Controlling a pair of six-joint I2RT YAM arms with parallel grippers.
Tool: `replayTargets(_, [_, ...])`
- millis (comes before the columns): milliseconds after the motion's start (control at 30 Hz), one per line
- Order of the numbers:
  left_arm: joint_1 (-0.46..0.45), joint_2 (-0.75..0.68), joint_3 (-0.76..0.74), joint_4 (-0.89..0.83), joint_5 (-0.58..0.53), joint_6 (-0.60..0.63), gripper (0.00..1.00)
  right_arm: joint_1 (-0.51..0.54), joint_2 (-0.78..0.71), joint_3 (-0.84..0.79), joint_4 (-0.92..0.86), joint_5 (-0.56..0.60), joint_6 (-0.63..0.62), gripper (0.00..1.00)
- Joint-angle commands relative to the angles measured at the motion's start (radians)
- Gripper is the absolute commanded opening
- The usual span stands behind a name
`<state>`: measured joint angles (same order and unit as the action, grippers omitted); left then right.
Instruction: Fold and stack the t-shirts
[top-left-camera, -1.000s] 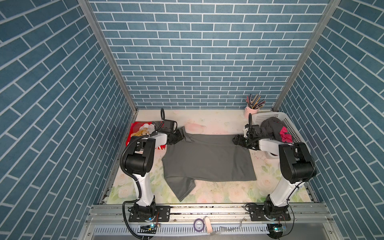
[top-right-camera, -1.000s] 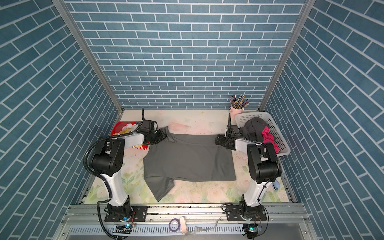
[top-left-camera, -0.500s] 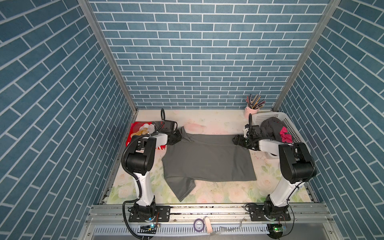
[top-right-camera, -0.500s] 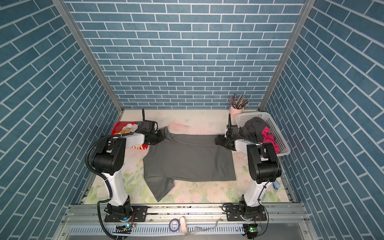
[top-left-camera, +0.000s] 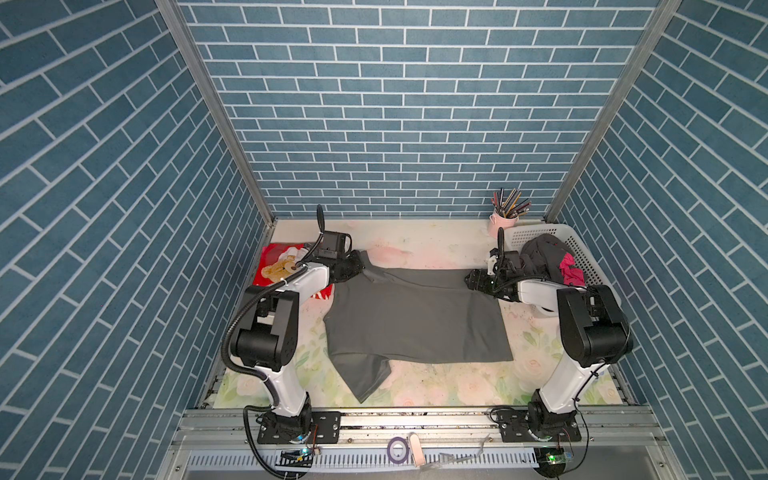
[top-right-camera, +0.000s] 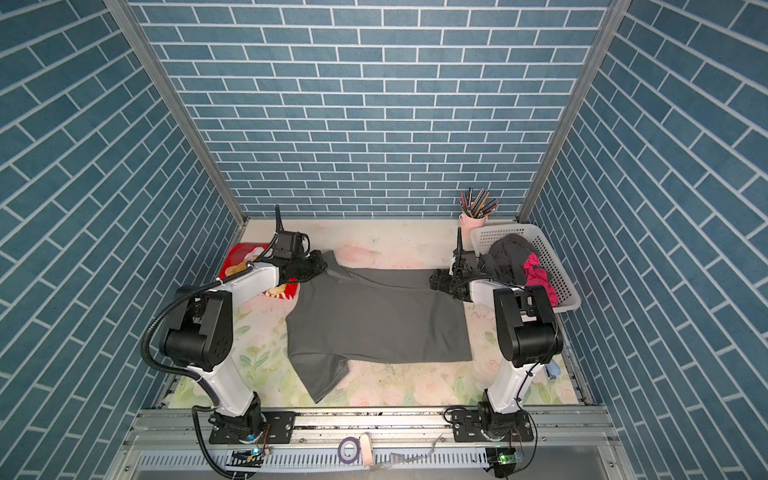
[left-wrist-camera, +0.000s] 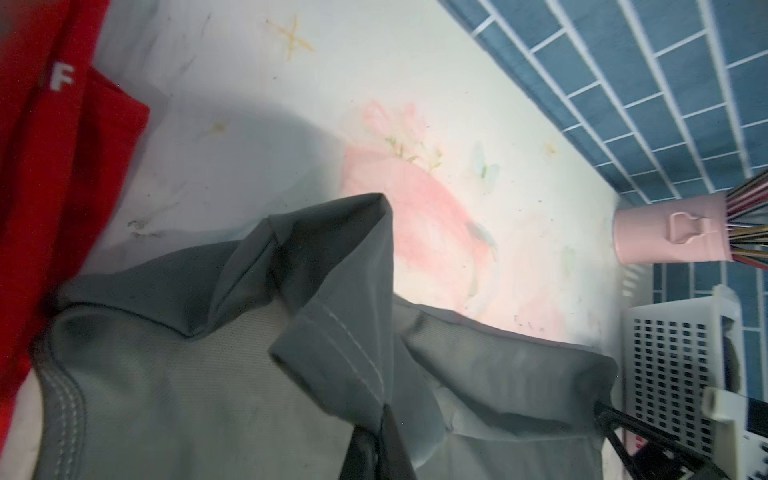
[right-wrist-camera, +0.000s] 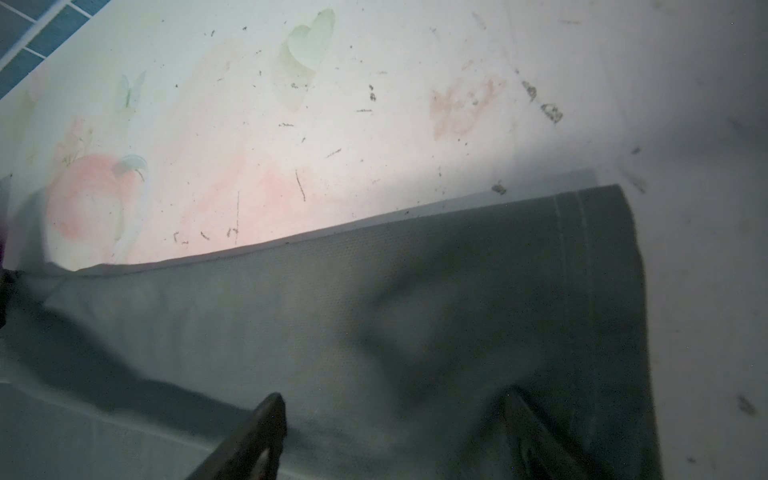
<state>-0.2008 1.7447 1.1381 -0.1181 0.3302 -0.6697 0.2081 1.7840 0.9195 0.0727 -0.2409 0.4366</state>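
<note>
Movement since earlier: the right arm is found unshifted; the left gripper (left-wrist-camera: 380, 440) has been brought together and raised a little, and it is pinched on the lifted far sleeve of the grey t-shirt (top-left-camera: 415, 316).
Right gripper (right-wrist-camera: 395, 409): jaws are held apart, low over the shirt's far hem corner; nothing is gripped.
Grey t-shirt: spread mostly flat on the table (top-left-camera: 436, 249), near sleeve splayed out.
Red t-shirt (top-left-camera: 276, 266): laid beside the left arm.
Step in hand: the far edge is judged to be in the course of being secured for a first fold.
Next move: the right jaws should be closed on the hem corner before both ends are lifted together.
</note>
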Motion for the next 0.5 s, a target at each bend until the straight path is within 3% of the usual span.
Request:
replayTargets(0, [-0.009,-0.052,-0.050,-0.049,0.040,-0.021,0.00,-0.001,0.063,-0.050,-0.117,-0.018,0.008,0.83])
replayTargets(467, [-0.041,-0.193,-0.245,-0.064,0.118,-0.080,0.00,-0.001,0.052,-0.065,-0.104,-0.025,0.010,0.83])
